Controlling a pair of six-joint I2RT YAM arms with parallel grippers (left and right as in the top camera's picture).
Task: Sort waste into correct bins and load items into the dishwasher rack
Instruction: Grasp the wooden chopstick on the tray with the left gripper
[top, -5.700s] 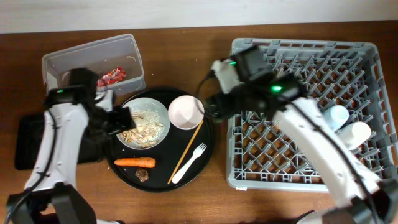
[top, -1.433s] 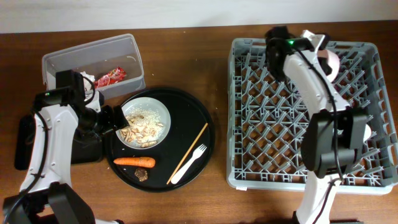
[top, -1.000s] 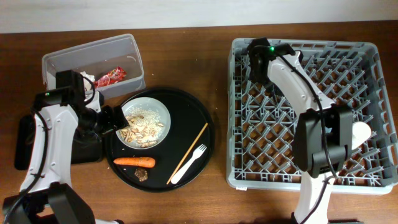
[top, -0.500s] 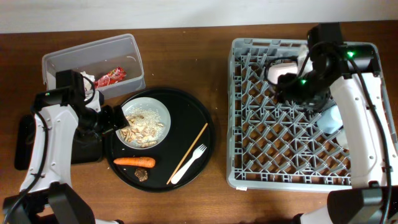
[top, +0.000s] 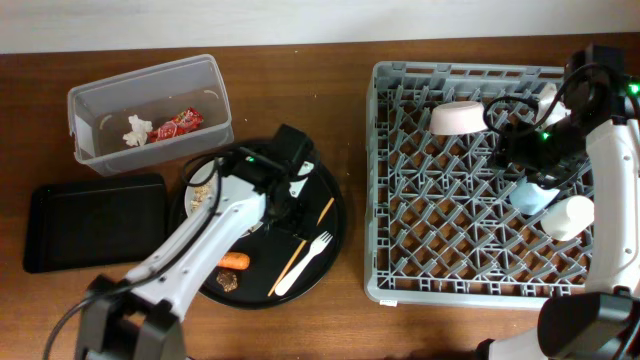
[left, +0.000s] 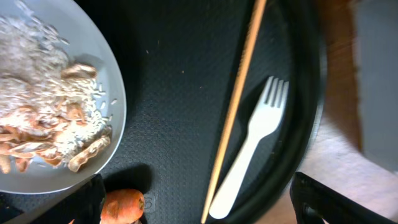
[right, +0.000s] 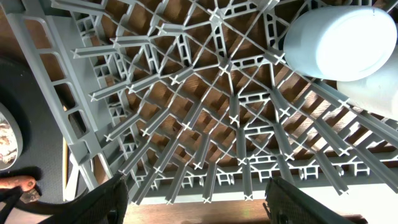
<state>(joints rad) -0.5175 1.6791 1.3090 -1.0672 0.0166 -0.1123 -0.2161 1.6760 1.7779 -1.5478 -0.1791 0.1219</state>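
Observation:
The pale grey plate (left: 93, 81) with beige rice scraps (left: 43, 118) sits on the round black tray (top: 325, 215); my left arm hides most of it in the overhead view. My left gripper (top: 287, 208) is open and empty above the tray (left: 199, 211), between the orange carrot (left: 121, 207) and the white fork (left: 255, 149). The clear tub (top: 215, 95) holds the red wrapper (top: 177, 122) and white tissue (top: 135, 130). In the grey rack (top: 400, 285) are the cream bowl (top: 460, 117), light blue cup (top: 528, 197) and white cup (top: 568, 215). My right gripper (top: 522, 158) is open and empty over the rack (right: 199, 205).
The shallow black rectangular tray (top: 95, 220) lies at the left. A wooden chopstick (left: 236, 118) lies beside the fork. A small dark scrap (top: 228, 282) sits on the round tray's front. The light blue cup (right: 339, 40) fills the right wrist view's upper right.
My right gripper let go of the cream bowl in the rack's back and moved right. My left arm swung from the plate's left side to over the round tray's middle.

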